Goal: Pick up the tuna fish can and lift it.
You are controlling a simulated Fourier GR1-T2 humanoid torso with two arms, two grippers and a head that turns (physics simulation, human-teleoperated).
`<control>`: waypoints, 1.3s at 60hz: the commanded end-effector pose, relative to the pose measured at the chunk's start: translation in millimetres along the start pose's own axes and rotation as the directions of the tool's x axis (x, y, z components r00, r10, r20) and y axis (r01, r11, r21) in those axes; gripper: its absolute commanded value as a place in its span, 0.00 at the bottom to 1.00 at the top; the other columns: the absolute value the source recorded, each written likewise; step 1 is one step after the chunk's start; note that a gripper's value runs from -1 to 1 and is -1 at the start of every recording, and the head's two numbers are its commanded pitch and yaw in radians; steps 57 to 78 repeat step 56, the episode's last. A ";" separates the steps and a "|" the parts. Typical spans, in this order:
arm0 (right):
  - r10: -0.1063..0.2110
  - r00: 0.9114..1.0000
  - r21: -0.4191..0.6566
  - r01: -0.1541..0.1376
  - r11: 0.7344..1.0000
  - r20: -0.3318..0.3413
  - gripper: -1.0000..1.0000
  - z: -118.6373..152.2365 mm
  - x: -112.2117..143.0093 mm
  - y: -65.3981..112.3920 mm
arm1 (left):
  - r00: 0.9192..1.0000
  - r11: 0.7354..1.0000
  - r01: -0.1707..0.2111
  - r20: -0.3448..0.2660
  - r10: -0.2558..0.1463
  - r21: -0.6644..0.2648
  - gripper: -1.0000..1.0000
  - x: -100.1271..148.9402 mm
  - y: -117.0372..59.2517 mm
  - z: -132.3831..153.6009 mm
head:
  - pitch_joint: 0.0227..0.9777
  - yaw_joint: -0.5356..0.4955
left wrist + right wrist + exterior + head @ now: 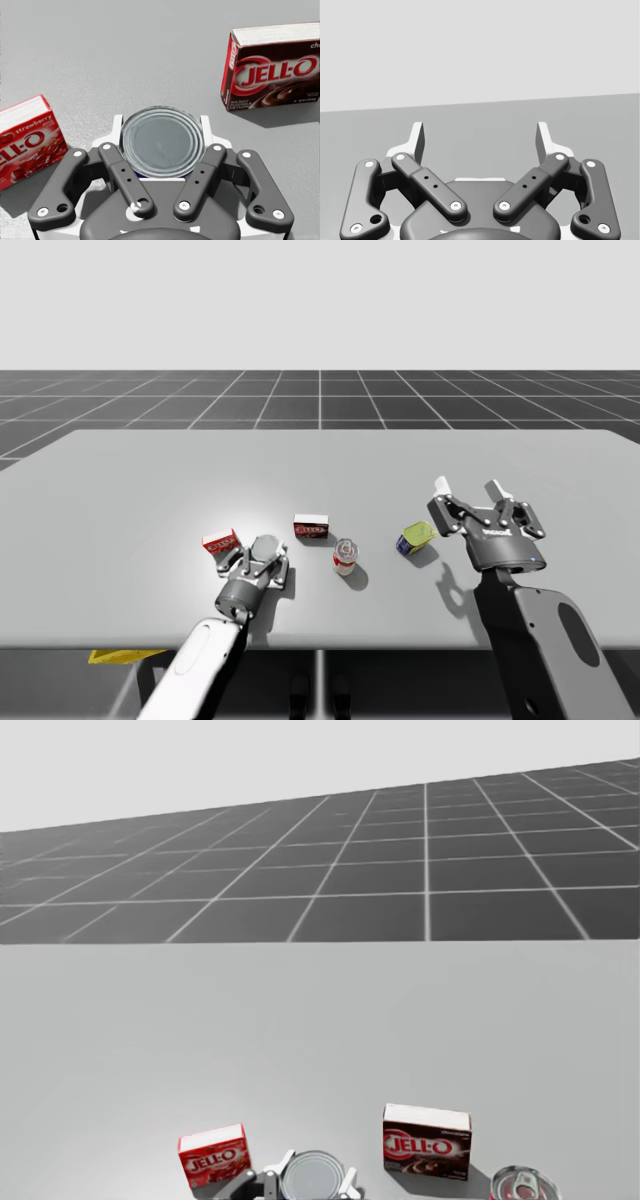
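Observation:
The tuna fish can (162,142), a low round can with a plain silver lid, sits between the fingers of my left gripper (162,125). Both white fingertips press its sides, so the gripper is shut on it. From above, the can (266,545) lies in the left gripper (264,552) at the table's front left, close to the surface. The head view shows the can (312,1177) at its lower edge. My right gripper (468,490) hovers open and empty over the right side, and its spread fingers (417,137) hold nothing.
A red box (219,541) lies just left of the tuna can and a dark red box (311,527) to its right. An upright red and white can (345,556) and a tipped yellow-green can (415,538) stand further right, near the right gripper.

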 end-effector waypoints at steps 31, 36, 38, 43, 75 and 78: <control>-0.003 1.000 0.009 0.003 1.000 0.006 0.00 0.0 1.4 -2.3 | 0.961 0.977 0.186 0.225 -0.159 -0.103 0.98 84.8 -24.8 51.1 | 0.46 0.74; -0.004 1.000 0.009 0.004 1.000 0.006 0.00 -0.3 1.5 -2.4 | 0.944 0.972 0.218 0.271 -0.186 -0.092 0.98 106.6 -23.5 54.9 | 0.46 0.74; -0.004 1.000 0.009 0.004 1.000 0.006 0.00 -0.3 1.5 -2.4 | 0.940 0.971 0.223 0.283 -0.189 -0.090 0.98 112.5 -23.0 55.7 | 0.46 0.74; -0.012 1.000 0.012 0.012 1.000 0.009 0.00 -0.3 1.9 -2.7 | 0.924 0.967 0.243 0.321 -0.206 -0.079 0.99 131.7 -21.6 58.8 | 0.45 0.74; 0.010 1.000 0.010 -0.010 1.000 0.015 0.00 -0.3 1.8 -2.9 | 0.877 0.961 0.275 0.418 -0.235 -0.036 0.98 180.2 -15.6 63.5 | 0.45 0.74; 0.010 1.000 0.010 -0.010 1.000 0.015 0.00 -0.3 1.8 -2.9 | 0.877 0.961 0.275 0.418 -0.235 -0.036 0.98 180.2 -15.6 63.5 | 0.45 0.74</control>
